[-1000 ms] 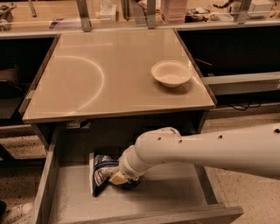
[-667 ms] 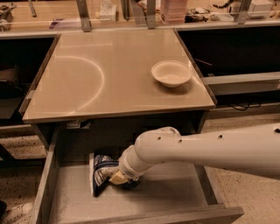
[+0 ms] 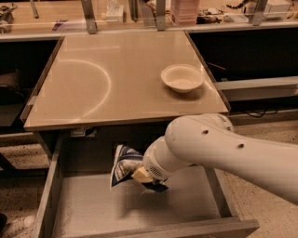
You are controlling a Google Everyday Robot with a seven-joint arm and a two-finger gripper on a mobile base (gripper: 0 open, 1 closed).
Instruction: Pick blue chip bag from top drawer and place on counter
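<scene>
The blue chip bag [image 3: 124, 165], dark blue with a white panel, hangs in my gripper [image 3: 141, 175] above the floor of the open top drawer [image 3: 88, 211], near its back wall. The gripper is shut on the bag's right side; the white arm [image 3: 223, 153] reaches in from the right and hides part of the bag. A shadow lies on the drawer floor under the bag. The beige counter [image 3: 116, 83] sits directly above the drawer.
A white bowl [image 3: 182, 77] stands on the counter's right side. Thick grey drawer walls [image 3: 46, 200] flank the bag, and the drawer front [image 3: 186, 230] is close to the camera. A cluttered shelf [image 3: 139, 11] runs behind the counter.
The arm has risen and the bag has come up off the drawer floor, now hanging higher near the counter's front edge.
</scene>
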